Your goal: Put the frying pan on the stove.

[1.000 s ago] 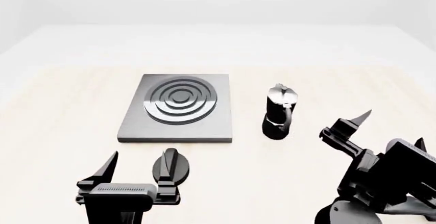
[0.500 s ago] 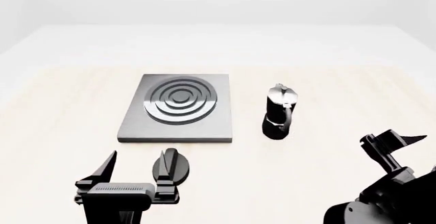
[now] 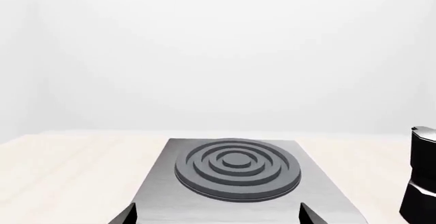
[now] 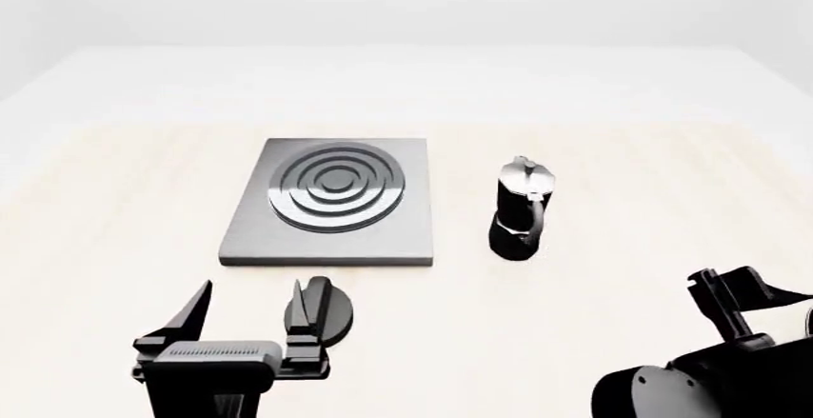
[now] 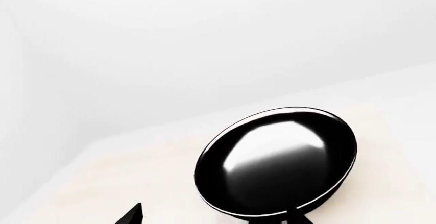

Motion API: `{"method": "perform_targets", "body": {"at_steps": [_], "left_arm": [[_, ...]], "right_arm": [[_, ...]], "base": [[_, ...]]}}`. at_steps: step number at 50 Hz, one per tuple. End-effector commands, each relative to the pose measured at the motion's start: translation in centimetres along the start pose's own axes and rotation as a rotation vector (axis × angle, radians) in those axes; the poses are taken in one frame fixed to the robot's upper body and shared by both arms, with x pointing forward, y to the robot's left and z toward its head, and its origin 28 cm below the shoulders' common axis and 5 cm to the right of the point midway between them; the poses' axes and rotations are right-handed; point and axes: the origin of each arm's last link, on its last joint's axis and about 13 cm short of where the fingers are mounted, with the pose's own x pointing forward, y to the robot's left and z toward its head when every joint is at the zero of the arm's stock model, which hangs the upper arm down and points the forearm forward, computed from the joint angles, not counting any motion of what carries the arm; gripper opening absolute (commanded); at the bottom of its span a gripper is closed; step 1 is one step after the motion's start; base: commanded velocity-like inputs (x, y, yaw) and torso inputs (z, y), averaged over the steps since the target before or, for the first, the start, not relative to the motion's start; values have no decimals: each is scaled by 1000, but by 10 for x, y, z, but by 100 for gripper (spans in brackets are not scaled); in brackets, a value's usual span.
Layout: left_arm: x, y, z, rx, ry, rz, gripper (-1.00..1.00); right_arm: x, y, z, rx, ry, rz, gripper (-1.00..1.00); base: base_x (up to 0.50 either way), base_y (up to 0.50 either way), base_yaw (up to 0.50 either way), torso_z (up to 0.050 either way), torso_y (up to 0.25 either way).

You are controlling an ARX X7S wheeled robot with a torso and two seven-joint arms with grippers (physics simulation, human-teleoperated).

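Frying pan (image 5: 276, 164) sits ahead of the spread right gripper (image 5: 211, 215) (left gripper (image 4: 249, 315) also spread), stove (image 4: 333, 204) bare

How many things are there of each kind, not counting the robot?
Frying pan: 1
Stove: 1
Moka pot: 1
Small black knob: 1
Total: 4
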Motion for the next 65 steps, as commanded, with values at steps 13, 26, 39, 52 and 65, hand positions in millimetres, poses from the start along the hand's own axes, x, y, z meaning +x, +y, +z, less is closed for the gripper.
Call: {"method": "perform_targets", "body": {"at_steps": [13, 26, 39, 52, 65], "left_arm": [[-1, 0, 1, -5, -3, -1, 100], [-1, 0, 0, -6, -3, -1, 100], [0, -1, 0, -7, -2, -4, 100], [0, 0, 0, -9, -1, -3, 100], [0, 0, 1, -11, -2, 0, 100]], "right_arm": [[5, 13, -16, -139, -2, -63, 100], [5, 16, -29, -196, 21, -107, 100], [10, 25, -35, -182, 122, -149, 100], [15, 37, -38, -172, 174, -160, 100], [21, 46, -54, -200, 207, -187, 100]], "base": [[0, 0, 0, 0, 0], [0, 0, 0, 0, 0], [0, 0, 0, 0, 0], [0, 0, 0, 0, 0], [0, 0, 0, 0, 0]]}}
